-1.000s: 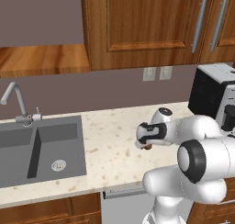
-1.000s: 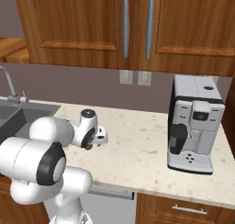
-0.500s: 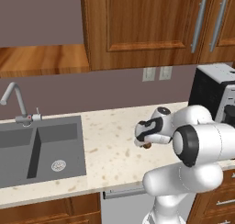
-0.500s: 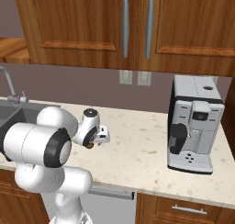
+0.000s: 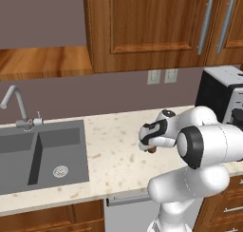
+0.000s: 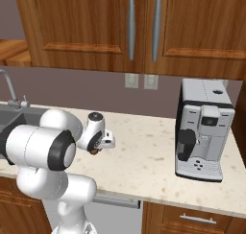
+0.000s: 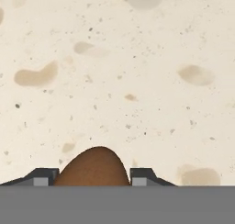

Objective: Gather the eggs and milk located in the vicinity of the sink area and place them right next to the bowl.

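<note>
One brown egg [image 7: 92,167] clamped between gripper [image 7: 93,176] fingertips, above the counter [image 7: 137,81].

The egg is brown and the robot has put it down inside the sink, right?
Not quite. The egg is brown, but it isn't in the sink. It sits between the jaws of the gripper, held above the speckled counter, as the hand view shows. In the left base view the gripper is well to the right of the sink.
</note>
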